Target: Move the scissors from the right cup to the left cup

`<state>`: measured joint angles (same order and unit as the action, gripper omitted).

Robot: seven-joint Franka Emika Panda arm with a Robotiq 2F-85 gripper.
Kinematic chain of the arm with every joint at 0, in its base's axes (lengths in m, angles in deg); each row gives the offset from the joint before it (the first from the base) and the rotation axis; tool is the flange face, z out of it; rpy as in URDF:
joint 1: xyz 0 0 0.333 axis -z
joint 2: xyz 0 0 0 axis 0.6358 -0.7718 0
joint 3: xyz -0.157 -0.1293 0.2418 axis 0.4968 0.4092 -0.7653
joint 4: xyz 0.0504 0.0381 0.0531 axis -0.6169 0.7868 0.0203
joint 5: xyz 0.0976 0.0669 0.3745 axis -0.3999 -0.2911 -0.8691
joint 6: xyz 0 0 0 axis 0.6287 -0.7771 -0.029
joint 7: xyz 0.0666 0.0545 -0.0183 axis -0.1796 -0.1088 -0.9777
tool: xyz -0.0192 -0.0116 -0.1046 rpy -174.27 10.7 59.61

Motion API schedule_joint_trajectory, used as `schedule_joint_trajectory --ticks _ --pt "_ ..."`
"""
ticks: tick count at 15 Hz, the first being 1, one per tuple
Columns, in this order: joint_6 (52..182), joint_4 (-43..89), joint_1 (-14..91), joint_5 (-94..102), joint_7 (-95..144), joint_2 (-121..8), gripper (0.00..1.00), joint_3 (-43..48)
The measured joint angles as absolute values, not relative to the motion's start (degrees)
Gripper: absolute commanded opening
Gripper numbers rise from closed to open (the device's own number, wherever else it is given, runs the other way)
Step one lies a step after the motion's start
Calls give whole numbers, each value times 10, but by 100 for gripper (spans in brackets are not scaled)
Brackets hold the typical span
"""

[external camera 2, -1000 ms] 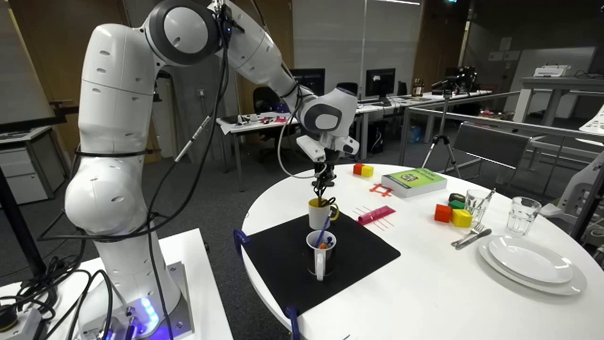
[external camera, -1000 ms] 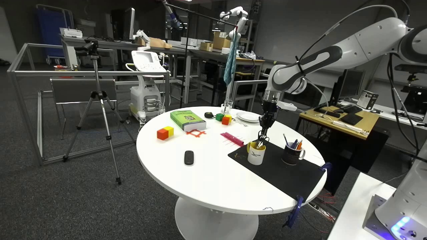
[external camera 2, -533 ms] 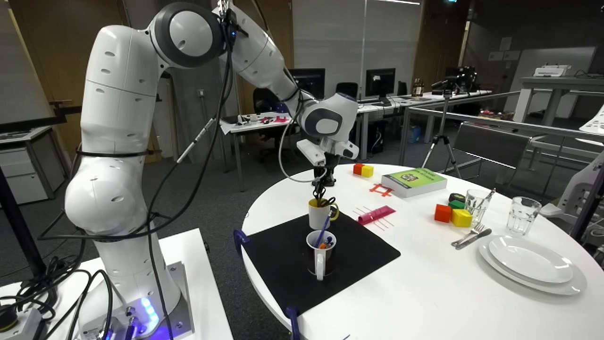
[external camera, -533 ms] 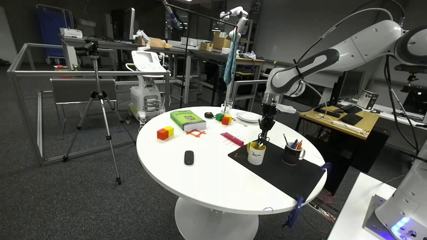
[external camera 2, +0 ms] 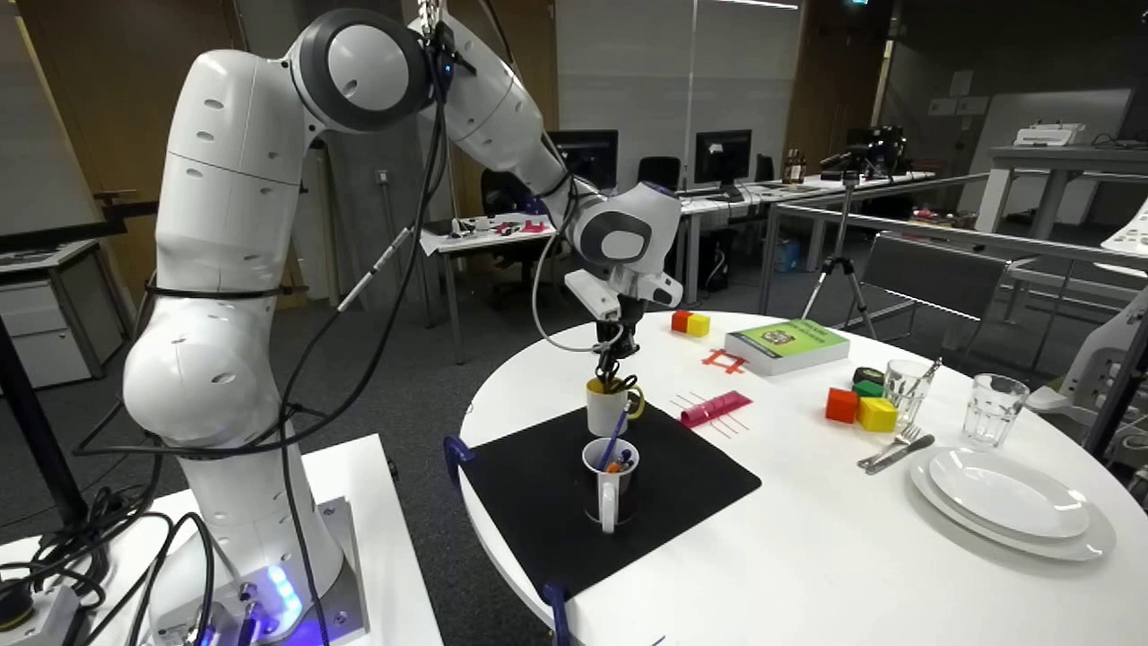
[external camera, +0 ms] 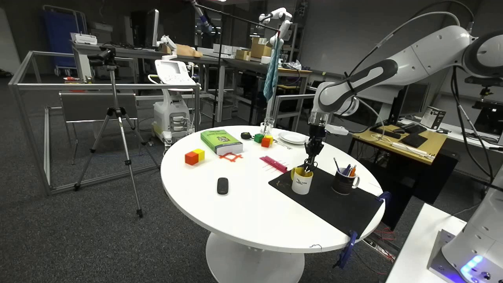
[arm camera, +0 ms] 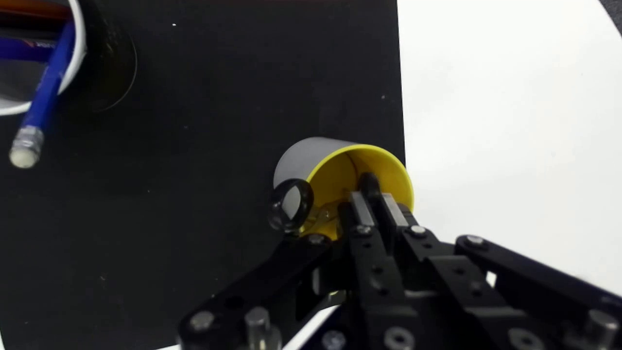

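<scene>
Pincer (arm camera: 378,206) pressed nearly together, you have the scissors (arm camera: 279,216) by a black handle; one loop of them stands just beside its fingers. Directly below, they reach into the pale cup (external camera 2: 601,420). Farther from it, the dark cup (external camera: 341,184), blue pencil (arm camera: 47,90) poking out, shares the black mat (arm camera: 194,253).

Robotics lab: white robot arm (external camera 2: 224,184), second arm (external camera: 281,14) in background, tripod (external camera: 116,112), monitors (external camera 2: 723,157).
</scene>
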<state>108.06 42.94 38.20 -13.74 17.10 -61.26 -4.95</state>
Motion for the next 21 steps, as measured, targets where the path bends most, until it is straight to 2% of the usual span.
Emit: schedule_joint_trajectory --ticks 8,21 --pt "1086 428 382 -137 165 -617 98 -50" --pt "1086 398 382 -136 126 -597 100 -52"
